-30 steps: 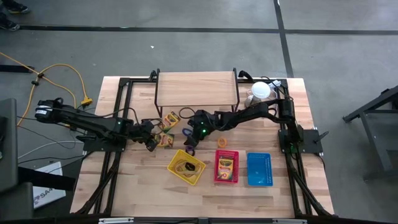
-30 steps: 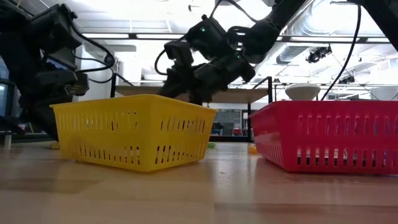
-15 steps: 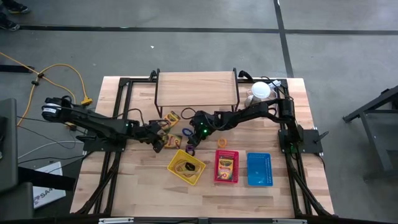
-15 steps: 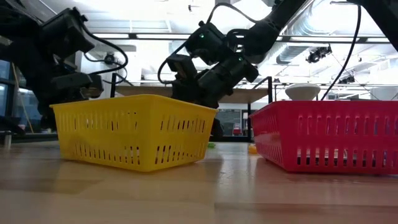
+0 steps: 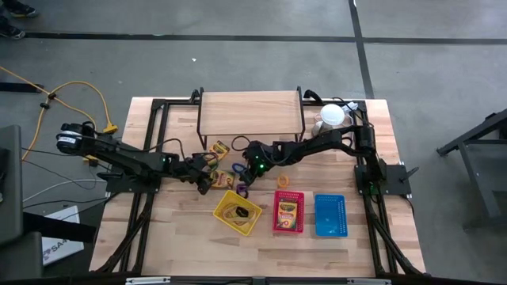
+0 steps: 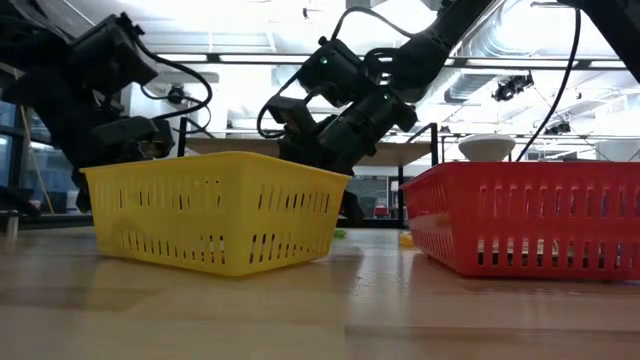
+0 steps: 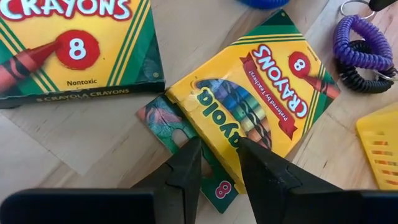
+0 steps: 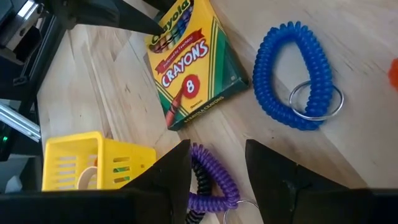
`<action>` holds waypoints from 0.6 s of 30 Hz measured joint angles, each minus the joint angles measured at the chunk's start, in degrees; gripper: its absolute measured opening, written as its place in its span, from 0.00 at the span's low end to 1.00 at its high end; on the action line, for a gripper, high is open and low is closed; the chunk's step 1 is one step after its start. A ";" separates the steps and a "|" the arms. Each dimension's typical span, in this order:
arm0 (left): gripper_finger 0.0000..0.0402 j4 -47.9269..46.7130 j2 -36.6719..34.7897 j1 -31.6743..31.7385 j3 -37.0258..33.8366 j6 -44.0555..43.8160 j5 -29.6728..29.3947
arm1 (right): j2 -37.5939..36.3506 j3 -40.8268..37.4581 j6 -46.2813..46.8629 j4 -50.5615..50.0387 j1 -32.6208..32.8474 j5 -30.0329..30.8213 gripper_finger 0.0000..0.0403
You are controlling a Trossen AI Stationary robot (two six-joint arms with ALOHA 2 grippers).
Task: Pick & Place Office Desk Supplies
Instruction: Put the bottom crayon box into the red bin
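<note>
Two yellow-and-green crayon boxes lie flat on the table: one (image 7: 255,106) under my left gripper (image 7: 217,152), another (image 7: 74,50) beside it. My left gripper (image 5: 207,180) is open, its fingers over the nearer box's flap end; I cannot tell whether they touch it. My right gripper (image 8: 214,158) is open and points slanting down, a finger on either side of a purple coil wristband (image 8: 211,180), which lies on the table (image 5: 242,188). A blue coil wristband (image 8: 298,74) with a metal ring and a crayon box (image 8: 193,62) lie beyond it.
Near the front edge stand a yellow basket (image 5: 236,211) with a rubber band in it, a red basket (image 5: 288,212) holding a crayon box, and a blue basket (image 5: 330,215). An orange ring (image 5: 283,181) lies on the table. A wooden shelf (image 5: 249,113) and a white dome (image 5: 333,116) stand at the back.
My left gripper has gone toward the table's right edge and down, arriving over the crayon boxes. My right gripper has stayed over the purple coil and tipped a little. The coils lie where they were, but the box under my left gripper has shifted to the right.
</note>
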 joint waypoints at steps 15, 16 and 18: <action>0.26 8.95 4.24 2.69 -0.02 3.18 -0.17 | 0.00 0.00 0.00 -2.50 0.00 1.64 0.35; 0.26 9.90 5.17 2.87 -0.02 3.48 -0.09 | 0.00 0.00 0.00 -2.76 0.00 2.00 0.35; 0.26 12.17 7.05 3.30 -0.02 3.64 0.76 | 0.00 0.00 0.00 -3.17 -0.02 2.34 0.35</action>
